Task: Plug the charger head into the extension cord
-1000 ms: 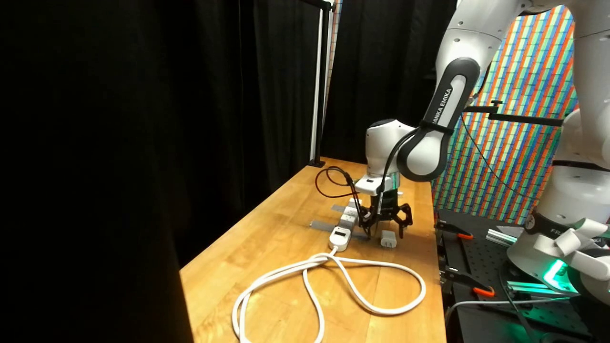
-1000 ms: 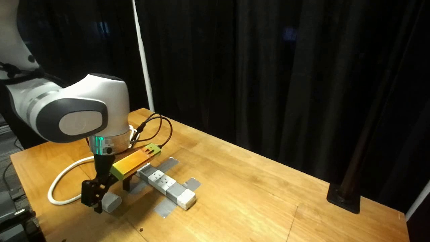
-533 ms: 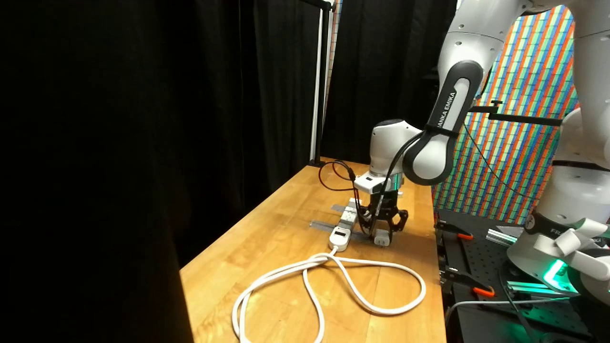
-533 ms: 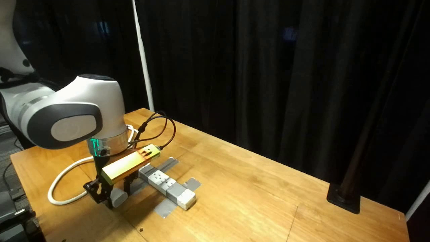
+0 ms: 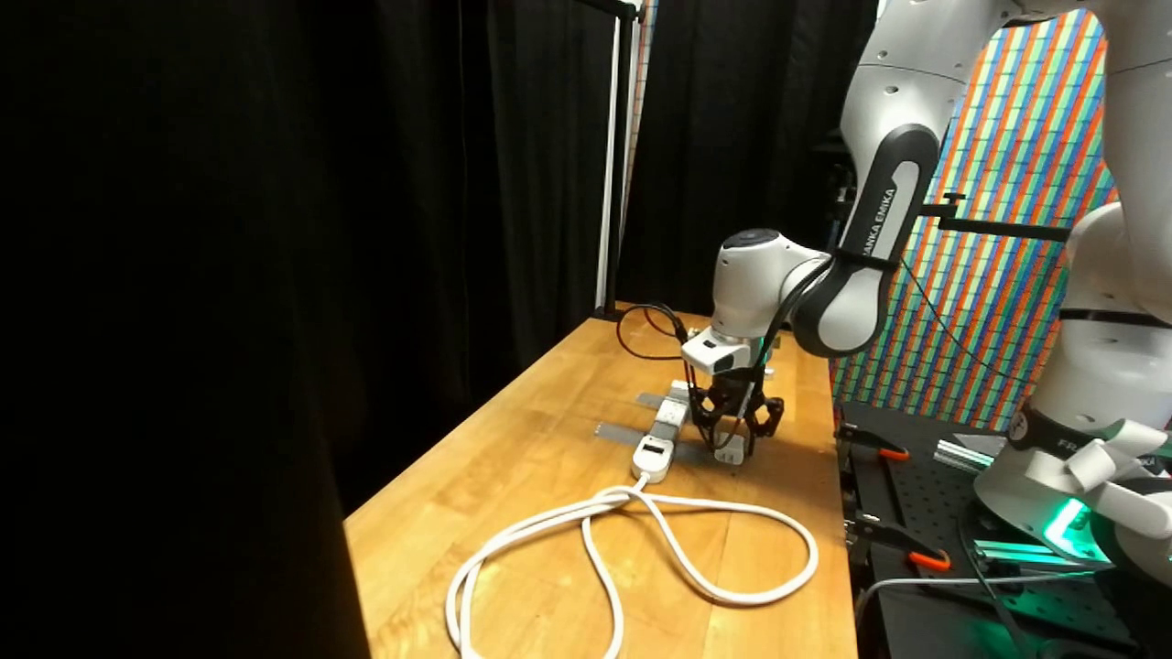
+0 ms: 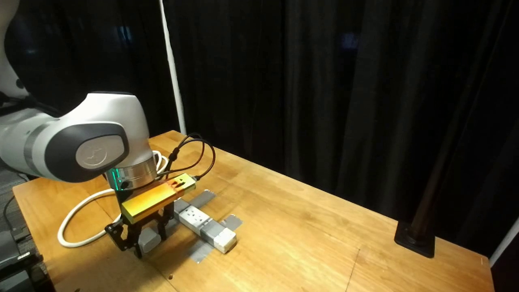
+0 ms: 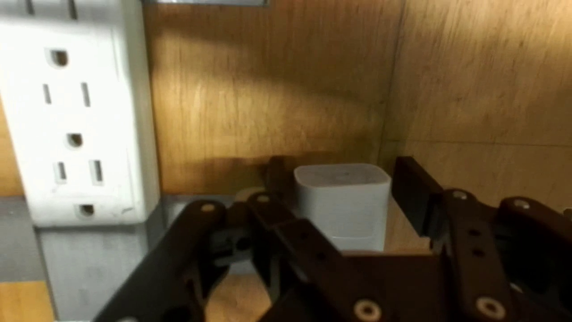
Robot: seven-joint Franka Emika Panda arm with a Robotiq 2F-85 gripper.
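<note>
Claw (image 7: 343, 183), jaws apart, astride the charger head (image 7: 343, 210) — extension cord (image 7: 76, 116) nearby.

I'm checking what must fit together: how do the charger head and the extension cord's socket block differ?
The charger head is short and chunky; the socket block is long and narrow. The socket block shows outlet slots in the wrist view; the charger head shows none there. The pincer straddles the charger head; the socket block lies outside it, crossed by grey tape. Both are whitish and boxy.
</note>
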